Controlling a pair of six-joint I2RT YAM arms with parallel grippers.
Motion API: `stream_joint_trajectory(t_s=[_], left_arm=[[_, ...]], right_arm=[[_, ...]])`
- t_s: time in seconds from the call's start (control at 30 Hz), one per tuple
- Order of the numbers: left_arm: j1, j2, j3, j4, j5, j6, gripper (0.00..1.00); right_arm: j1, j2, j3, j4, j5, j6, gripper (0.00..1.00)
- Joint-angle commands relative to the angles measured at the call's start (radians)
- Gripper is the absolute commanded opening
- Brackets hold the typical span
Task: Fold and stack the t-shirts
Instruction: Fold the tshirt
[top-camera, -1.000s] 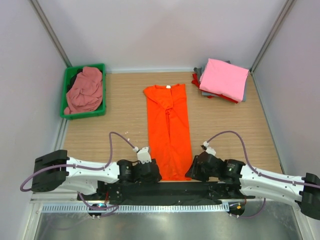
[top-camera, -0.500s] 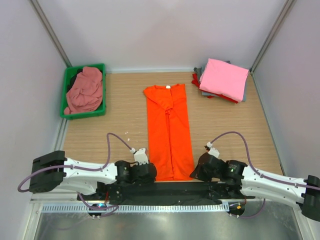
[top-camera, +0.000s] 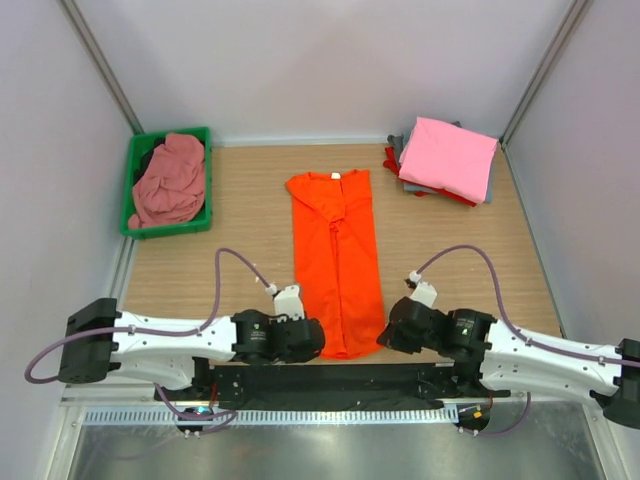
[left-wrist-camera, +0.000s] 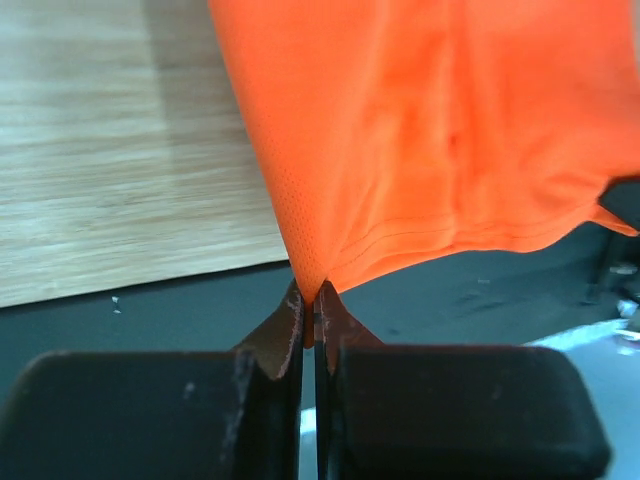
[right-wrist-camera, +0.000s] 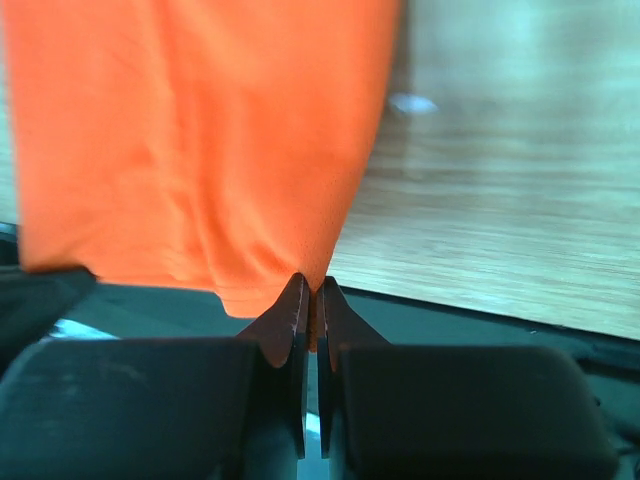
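Left fingers (left-wrist-camera: 285, 325): one pair, pressed together on the near left hem corner of the orange shirt (top-camera: 338, 260).
Right fingers (right-wrist-camera: 290, 318): one pair, clamped on the near right hem corner.
Orange shirt: one, smooth knit, a long narrow strip mid-bench (top-camera: 460, 270), wood-grained.
Stack (top-camera: 447, 158): one, far right; pink on top, grey and red beneath.
Bin (top-camera: 165, 229): one, green plastic, far left, held one crumpled dusty-pink shirt (top-camera: 172, 180).

Green plastic bin (top-camera: 166, 229) at far left corner of my wooden table (top-camera: 245, 215); pale walls (top-camera: 330, 70) around; dark strip (left-wrist-camera: 150, 312) along near edge.
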Motion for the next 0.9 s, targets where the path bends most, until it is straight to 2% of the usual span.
stream_joint_trajectory(t_s=[0.0,0.17,0.3,0.43,0.57,0.87], left_arm=[[-0.002,-0.01,0.117,-0.251,-0.114,0.039,0.01],[0.062,-0.054,0.161,-0.281,-0.107,0.13,0.06],[0.213,-0.102,0.164,-0.262,-0.059,0.245,0.08],[0.344,-0.096,0.187,-0.233,0.008,0.375,0.08],[0.444,-0.019,0.252,-0.195,0.064,0.486,0.08],[0.656,0.209,0.419,-0.143,0.209,0.704,0.04]], right_arm=[[0.005,0.016,0.16,-0.103,0.155,-0.043,0.01],[0.004,0.176,0.287,-0.129,0.243,-0.118,0.01],[-0.027,0.295,0.422,-0.17,0.316,-0.178,0.01],[-0.151,0.368,0.473,-0.091,0.248,-0.322,0.01],[-0.266,0.444,0.527,-0.057,0.208,-0.402,0.01],[-0.364,0.593,0.64,-0.035,0.173,-0.509,0.01]])
